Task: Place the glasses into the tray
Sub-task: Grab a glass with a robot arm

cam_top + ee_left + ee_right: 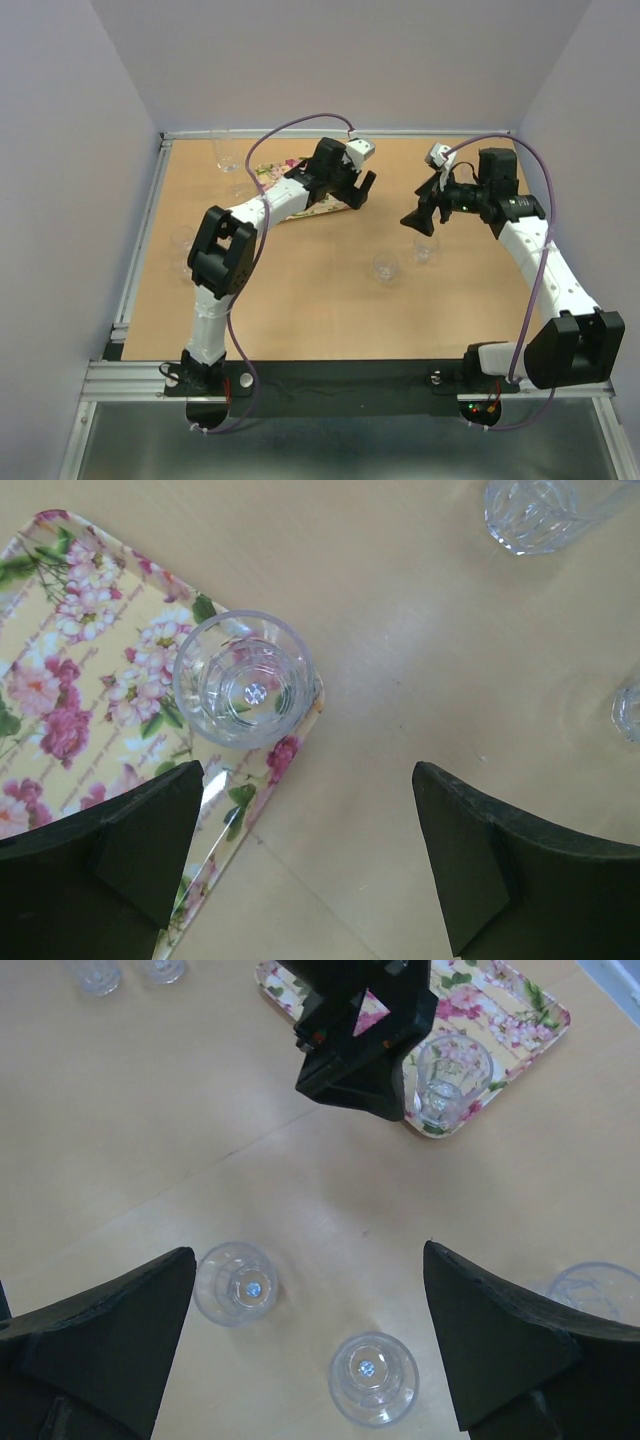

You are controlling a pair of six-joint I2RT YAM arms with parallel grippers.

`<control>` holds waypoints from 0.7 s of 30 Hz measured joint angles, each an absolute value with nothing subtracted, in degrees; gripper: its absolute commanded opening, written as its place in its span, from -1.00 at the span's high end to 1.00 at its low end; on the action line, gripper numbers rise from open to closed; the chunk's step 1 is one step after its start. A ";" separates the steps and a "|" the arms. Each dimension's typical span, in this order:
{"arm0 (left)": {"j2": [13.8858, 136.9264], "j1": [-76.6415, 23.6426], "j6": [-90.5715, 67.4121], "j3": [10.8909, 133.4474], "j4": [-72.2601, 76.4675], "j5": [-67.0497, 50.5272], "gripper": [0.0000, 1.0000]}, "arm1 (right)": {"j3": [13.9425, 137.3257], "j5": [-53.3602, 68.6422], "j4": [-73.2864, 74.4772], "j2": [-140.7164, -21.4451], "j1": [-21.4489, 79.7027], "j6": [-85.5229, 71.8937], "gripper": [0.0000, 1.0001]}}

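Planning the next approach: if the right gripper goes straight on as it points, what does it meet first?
Likely the glass standing between the right gripper's open fingers; depth is unclear.

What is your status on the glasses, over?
Left end effector open, empty; right end effector open, empty. One small clear glass tumbler upright, corner of flowered cream rectangular tray. Other clear tumblers loose on table. Nothing blocking.

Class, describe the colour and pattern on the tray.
The tray is cream with pink flowers and green leaves, clearest in the left wrist view.
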State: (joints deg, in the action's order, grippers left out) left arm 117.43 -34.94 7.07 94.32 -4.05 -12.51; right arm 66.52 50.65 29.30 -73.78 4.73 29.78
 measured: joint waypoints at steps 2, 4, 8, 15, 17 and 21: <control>120.05 -35.22 7.25 97.34 -5.54 -12.51 -0.95 | 66.52 51.00 29.26 -73.78 4.56 29.80 -0.99; 122.17 -35.44 7.25 99.92 -7.16 -12.16 -0.95 | 66.52 51.09 29.26 -73.78 4.43 29.80 -1.00; 124.90 -35.92 7.09 103.22 -9.13 -9.47 -0.95 | 66.52 51.46 29.23 -73.78 4.16 29.80 -1.00; 125.51 -36.03 6.50 104.95 -10.41 -4.67 -0.95 | 66.52 51.72 29.23 -73.82 3.90 29.80 -0.99; 125.51 -36.14 6.48 104.95 -10.41 -4.01 -0.95 | 66.52 51.77 29.23 -73.87 3.68 29.80 -1.00; 125.51 -36.64 6.37 104.95 -10.04 -2.68 -0.95 | 66.52 51.94 29.23 -73.93 3.44 29.80 -1.00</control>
State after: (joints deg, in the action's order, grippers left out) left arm 125.51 -36.64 6.37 104.95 -10.04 -2.68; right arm 66.52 51.94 29.23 -73.93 3.44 29.80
